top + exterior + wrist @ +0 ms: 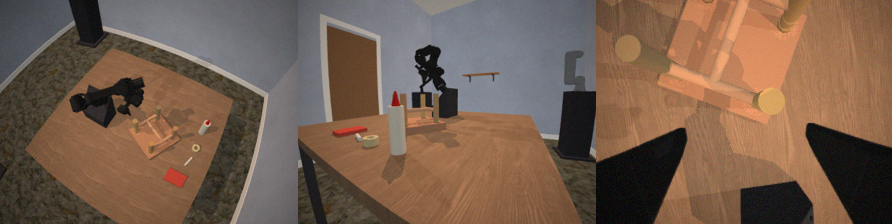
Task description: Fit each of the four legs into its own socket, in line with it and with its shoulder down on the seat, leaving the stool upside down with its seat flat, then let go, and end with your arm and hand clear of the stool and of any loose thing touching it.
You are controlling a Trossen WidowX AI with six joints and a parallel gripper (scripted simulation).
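Observation:
The stool seat (139,140) (429,126) (768,55) lies flat, upside down, on the table. Four legs stand in its corners: a leg (135,125) (771,101) nearest the arm, a back leg (158,112) (629,48), a front leg (151,147) and a far leg (174,131). All look about upright. Rails with a crossbar (155,130) (730,40) join them. Whether every shoulder touches the seat is too small to tell. My gripper (746,131) is open and empty, raised on the arm's side of the stool, with a gap between its fingertips and the nearest leg.
A white glue bottle (204,128) (397,130) with a red tip, a tape roll (196,146) (371,141), a white stick (188,161) (359,137) and a red block (175,178) (350,131) stand or lie beyond the stool, apart from it.

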